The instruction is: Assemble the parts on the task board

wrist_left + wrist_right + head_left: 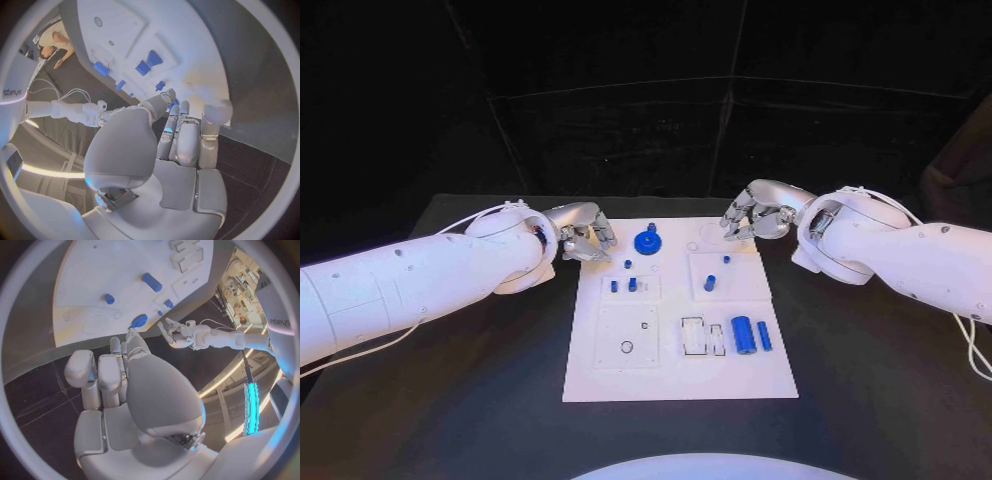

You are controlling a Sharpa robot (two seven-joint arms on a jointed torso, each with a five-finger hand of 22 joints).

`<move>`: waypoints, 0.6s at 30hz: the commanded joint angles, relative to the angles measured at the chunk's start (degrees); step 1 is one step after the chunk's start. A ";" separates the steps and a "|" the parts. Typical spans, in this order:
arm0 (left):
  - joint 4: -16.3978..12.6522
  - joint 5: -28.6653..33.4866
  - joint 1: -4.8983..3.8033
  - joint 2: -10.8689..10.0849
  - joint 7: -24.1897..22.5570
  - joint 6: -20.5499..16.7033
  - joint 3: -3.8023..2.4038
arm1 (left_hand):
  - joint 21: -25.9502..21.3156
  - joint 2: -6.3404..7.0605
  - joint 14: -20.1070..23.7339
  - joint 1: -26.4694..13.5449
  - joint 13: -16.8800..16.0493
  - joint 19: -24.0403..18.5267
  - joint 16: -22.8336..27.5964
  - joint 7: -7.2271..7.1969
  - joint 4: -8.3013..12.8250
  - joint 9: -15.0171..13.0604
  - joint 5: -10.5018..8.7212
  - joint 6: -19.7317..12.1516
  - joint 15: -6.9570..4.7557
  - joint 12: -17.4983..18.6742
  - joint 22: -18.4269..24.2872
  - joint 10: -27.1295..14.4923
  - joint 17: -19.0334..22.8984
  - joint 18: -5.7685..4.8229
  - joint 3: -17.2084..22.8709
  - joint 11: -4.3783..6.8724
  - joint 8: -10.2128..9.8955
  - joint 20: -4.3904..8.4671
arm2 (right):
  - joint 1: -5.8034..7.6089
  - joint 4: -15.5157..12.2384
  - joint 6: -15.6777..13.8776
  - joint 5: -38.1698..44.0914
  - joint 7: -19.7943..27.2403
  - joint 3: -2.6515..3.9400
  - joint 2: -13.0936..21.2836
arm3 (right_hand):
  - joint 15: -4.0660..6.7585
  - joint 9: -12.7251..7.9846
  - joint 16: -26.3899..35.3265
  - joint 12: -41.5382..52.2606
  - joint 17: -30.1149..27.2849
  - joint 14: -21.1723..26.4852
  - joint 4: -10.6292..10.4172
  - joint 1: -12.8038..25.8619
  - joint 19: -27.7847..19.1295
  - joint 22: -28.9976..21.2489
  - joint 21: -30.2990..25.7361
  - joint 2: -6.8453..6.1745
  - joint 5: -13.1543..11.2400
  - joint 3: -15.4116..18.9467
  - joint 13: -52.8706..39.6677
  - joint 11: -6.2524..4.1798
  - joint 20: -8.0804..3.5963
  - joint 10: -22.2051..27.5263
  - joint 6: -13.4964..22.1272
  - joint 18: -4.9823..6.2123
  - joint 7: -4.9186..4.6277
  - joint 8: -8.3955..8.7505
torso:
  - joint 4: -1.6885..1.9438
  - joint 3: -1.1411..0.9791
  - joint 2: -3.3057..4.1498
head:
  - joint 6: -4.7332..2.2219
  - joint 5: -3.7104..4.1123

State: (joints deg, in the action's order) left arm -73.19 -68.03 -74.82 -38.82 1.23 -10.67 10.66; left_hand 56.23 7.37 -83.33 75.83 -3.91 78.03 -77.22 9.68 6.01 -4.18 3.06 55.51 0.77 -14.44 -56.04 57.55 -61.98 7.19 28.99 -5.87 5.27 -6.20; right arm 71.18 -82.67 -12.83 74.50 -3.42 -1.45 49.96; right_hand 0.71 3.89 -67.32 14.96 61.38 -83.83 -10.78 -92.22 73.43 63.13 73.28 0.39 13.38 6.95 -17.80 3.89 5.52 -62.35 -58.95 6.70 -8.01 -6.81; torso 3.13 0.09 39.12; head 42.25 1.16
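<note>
The white task board (678, 375) lies in the middle of the black table. On it are a round blue part (648, 241) at the far end, several small blue pegs (632, 284) in the middle, and a blue cylinder (744, 334) beside a thin blue bar (764, 335) at the near right. My left hand (581, 232) hovers at the board's far left corner and holds nothing. My right hand (754, 213) hovers at the far right corner, also holding nothing. The left wrist view shows the left hand (178, 145) over the board (206, 60), fingers side by side. In the right wrist view, the right hand (115, 375) is near the round part (139, 320).
Black table (459, 400) surrounds the board on all sides, with free room left, right and in front. Recessed outlines (629, 335) mark the board's near half. A dark backdrop stands behind the table.
</note>
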 commanded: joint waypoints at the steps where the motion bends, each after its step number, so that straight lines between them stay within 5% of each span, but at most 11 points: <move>1: -1.78 23.84 -0.12 -1.66 -14.35 -5.51 -0.04 | -5.14 -0.76 2.10 -0.05 -0.09 -2.57 3.04 0.30 -0.42 0.01 -0.19 1.04 0.25 -0.64 4.71 0.28 5.57 1.46 0.73 -0.41 0.43 -0.28 | -0.42 -0.32 1.14 15.32 -3.99 -0.02 -0.16 | -0.08 -0.06 -0.32 -1.10 0.21 -1.52 -0.01 -0.87 0.50 0.46 0.33 -0.09 -1.12 -0.68 1.73 0.09 -0.01 -0.43 -0.62 -0.95 0.09 0.51 | -0.11 -0.03 0.08 | -0.32 0.78; 5: -4.44 45.72 -0.11 -4.03 -22.70 -3.44 0.00 | -15.13 -1.13 7.06 -0.34 -0.12 -8.36 8.35 0.43 -0.61 0.21 -0.13 1.45 0.40 -1.60 13.48 0.16 14.55 3.26 1.03 -0.53 0.56 -0.56 | -1.45 -0.43 1.05 21.12 -4.88 -0.06 -0.46 | -0.31 -0.11 -0.48 -2.60 0.28 -1.49 -0.12 -0.98 0.52 0.68 0.48 -0.65 -1.59 -1.03 3.68 0.42 0.14 0.14 -0.55 -1.00 -0.02 1.04 | -0.10 0.01 0.07 | -0.59 1.37; 8: -6.07 54.76 -0.10 -5.37 -25.73 -2.15 0.02 | -16.04 -1.25 8.95 -0.57 -0.22 -9.32 10.24 0.45 -0.73 0.27 -0.09 1.47 0.45 -2.26 14.02 0.46 17.75 3.31 0.77 -0.47 0.56 -0.63 | -2.33 -0.51 1.19 23.71 -5.29 -0.07 -0.60 | -0.49 -0.13 -0.37 -3.36 0.08 -1.40 -0.26 -0.82 0.36 0.56 0.39 -1.05 -1.82 -1.13 4.77 0.63 0.27 0.55 -0.42 -0.97 -0.13 1.39 | -0.02 0.09 0.06 | -0.67 1.86; 18: -9.22 64.26 -0.07 -8.33 -29.04 -0.98 0.10 | -17.22 -1.65 11.66 -0.58 -0.46 -10.40 12.92 0.30 -0.68 0.17 -0.07 2.36 0.31 -3.73 14.75 1.44 22.51 3.37 0.23 -0.19 1.10 -0.56 | -3.76 -0.84 2.38 26.70 -5.37 -0.09 -1.11 | -0.90 -0.13 0.06 -4.97 -0.58 -1.13 -0.09 -0.85 -0.13 0.14 0.05 -1.88 -2.12 -1.79 7.63 1.18 0.66 1.75 0.08 -0.84 -0.48 2.40 | -0.07 0.05 0.04 | -0.80 1.91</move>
State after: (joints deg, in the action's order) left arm -82.09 -10.65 -74.83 -47.04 -24.00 -12.56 10.78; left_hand 39.38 6.22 -71.97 75.19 -4.28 67.92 -64.52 9.94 5.36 -3.97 3.06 57.57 1.12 -17.97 -41.35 58.62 -39.54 9.72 29.57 -6.19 6.05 -6.78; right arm 67.37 -83.34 -11.49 98.06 -8.13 -1.58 48.92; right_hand 0.09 3.83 -67.57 10.28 60.86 -84.03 -10.83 -93.03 73.40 63.31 73.60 -1.06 11.46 5.48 -10.29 5.13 5.93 -61.10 -59.10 6.70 -8.23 -4.76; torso 3.09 0.14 39.18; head 41.50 3.10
